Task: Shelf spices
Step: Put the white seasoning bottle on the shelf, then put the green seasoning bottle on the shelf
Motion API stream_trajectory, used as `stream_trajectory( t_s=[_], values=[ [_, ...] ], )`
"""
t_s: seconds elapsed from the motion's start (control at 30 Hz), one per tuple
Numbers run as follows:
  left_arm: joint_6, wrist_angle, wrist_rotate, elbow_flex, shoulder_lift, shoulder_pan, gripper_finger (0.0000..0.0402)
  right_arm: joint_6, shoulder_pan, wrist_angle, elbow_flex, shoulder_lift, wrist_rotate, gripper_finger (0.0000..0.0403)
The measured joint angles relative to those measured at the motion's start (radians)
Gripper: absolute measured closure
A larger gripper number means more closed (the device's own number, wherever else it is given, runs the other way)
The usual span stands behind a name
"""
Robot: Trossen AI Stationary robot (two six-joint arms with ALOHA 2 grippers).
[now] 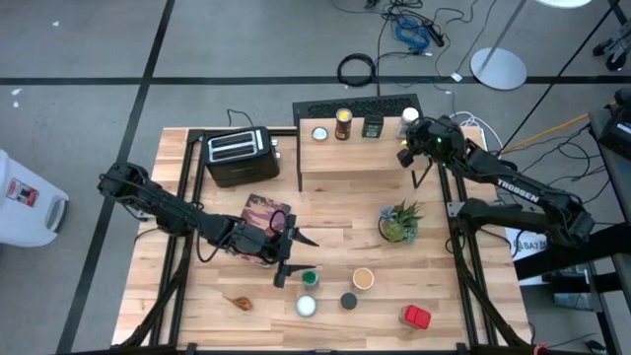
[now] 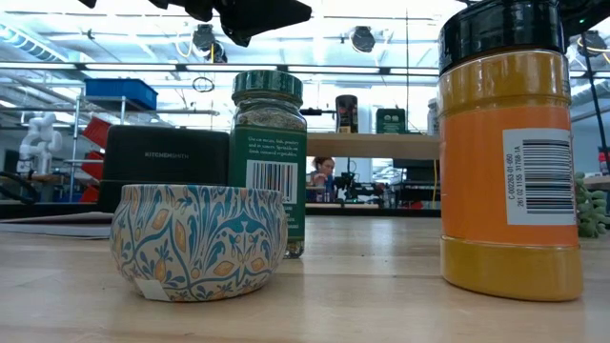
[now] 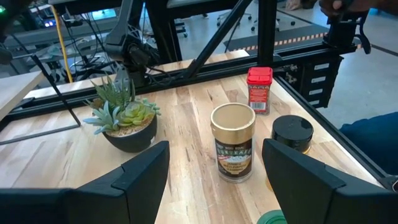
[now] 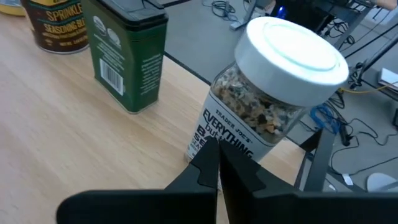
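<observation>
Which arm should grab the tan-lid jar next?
Left. The left gripper hangs open over the front of the table, with the tan-lid jar straight ahead between its fingers. The right gripper is shut, up at the shelf beside the white-lid jar.

Patterned tin (image 2: pixel 199 240): teal, orange and cream leaf motif. Green-lidded jar (image 2: pixel 268 162): green label, white barcode. Large jar (image 2: pixel 508 148): black cap, orange body. Tan-lidded jar (image 3: pixel 233 142): dark brown label. Red tin (image 3: pixel 259 89). White-capped jar (image 4: pixel 268 92): speckled contents. Shelf (image 1: pixel 355 153): light wood top.

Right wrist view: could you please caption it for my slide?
Shut right gripper beside a tilted white-lidded jar on the shelf.
</observation>
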Motion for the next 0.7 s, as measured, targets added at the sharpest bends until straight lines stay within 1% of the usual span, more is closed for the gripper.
stream_trajectory(
  t_s=[0.43, 0.7],
  values=[
    [0.0, 0.003, 0.0, 0.0, 0.0, 0.0, 0.0134, 0.007, -0.029, -0.011, 0.0, 0.0, -0.009, 0.0403],
    [-0.001, 0.002, 0.0, 0.0, 0.0, 0.0, 0.0134, 0.036, 0.014, -0.03, 0.0, -0.011, -0.037, 0.0403]
  ],
)
